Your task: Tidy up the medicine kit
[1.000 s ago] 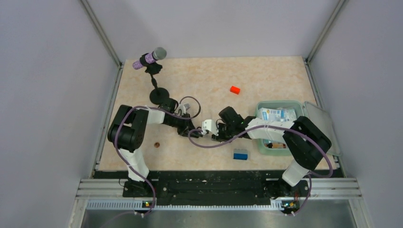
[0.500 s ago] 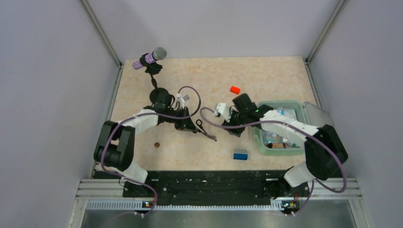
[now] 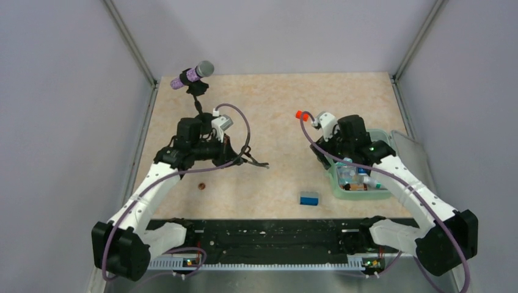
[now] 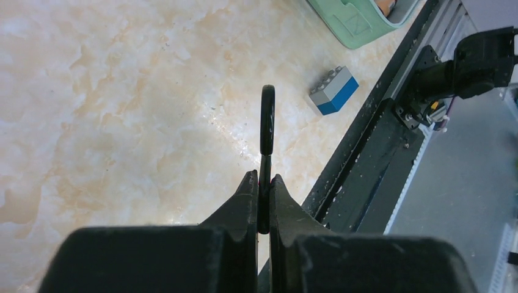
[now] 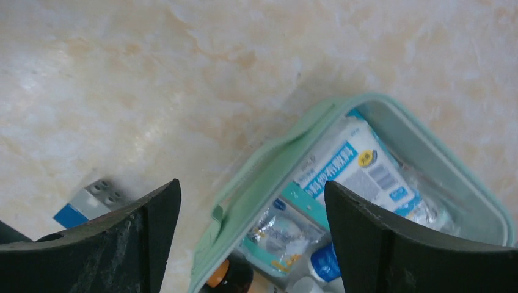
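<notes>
we found the left tool [image 4: 263,183] pinching thin black scissors [image 4: 267,122] | right tool [image 5: 250,186] spread wide over the medicine kit [image 5: 262,168] | we judged the kit stiff, smooth, fairly light: grip its wall

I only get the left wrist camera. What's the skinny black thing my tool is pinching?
Observer: From above it looks like black scissors, handles sticking out of your left tool.
Operator: What's inside the medicine kit?
Observer: It's open, holding white-and-blue packets and small bottles.
Operator: Where's the other tool?
Observer: The right tool is open and empty, above the kit's corner.
</notes>
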### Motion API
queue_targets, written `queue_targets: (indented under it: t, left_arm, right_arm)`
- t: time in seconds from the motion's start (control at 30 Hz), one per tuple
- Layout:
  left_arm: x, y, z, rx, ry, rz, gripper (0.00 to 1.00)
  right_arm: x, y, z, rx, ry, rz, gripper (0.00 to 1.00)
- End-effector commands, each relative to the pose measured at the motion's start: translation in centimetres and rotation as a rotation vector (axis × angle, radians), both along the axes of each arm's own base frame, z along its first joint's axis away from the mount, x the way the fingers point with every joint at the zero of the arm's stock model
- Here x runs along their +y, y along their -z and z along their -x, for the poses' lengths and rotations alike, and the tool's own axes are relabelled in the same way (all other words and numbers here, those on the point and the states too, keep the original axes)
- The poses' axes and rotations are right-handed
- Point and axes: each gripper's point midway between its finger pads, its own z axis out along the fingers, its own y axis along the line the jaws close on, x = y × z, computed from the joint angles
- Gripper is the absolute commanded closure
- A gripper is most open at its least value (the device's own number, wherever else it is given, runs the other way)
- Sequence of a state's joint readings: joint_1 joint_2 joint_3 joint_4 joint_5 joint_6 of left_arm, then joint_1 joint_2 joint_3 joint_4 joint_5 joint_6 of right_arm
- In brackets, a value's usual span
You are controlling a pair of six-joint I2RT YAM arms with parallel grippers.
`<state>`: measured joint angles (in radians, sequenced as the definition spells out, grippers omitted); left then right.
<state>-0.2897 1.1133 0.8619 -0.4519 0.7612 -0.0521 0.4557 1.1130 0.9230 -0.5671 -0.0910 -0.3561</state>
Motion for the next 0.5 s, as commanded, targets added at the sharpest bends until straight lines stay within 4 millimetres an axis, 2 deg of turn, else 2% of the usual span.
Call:
queue_targets:
  t: [0.0, 0.07, 0.2, 0.3, 0.47]
  left_arm:
    - [1.0, -1.9, 1.4, -0.121, 0.049, -0.033, 1.00]
    - [1.4, -2.2, 2.0, -0.144, 0.056, -0.043, 1.00]
    - [2.3, -2.4, 2.7, -0.191, 0.037, -0.048, 1.00]
    - [2.8, -2.7, 2.7, -0.212, 0.016, -0.045, 1.00]
    - [3.2, -3.3, 2.8, -0.218, -0.006, -0.018, 1.00]
  right_arm:
    - [-4.2, 0.9, -0.3, 0.032, 0.237, -0.010, 0.22]
    - [-4.8, 1.8, 0.2, 0.054, 0.262, -0.007, 0.33]
    - [-4.7, 3.4, 1.1, 0.089, 0.250, -0.016, 0.47]
    - [-4.2, 4.1, 1.0, 0.114, 0.236, -0.029, 0.51]
    - [-3.7, 6.2, 0.7, 0.178, 0.229, -0.017, 0.53]
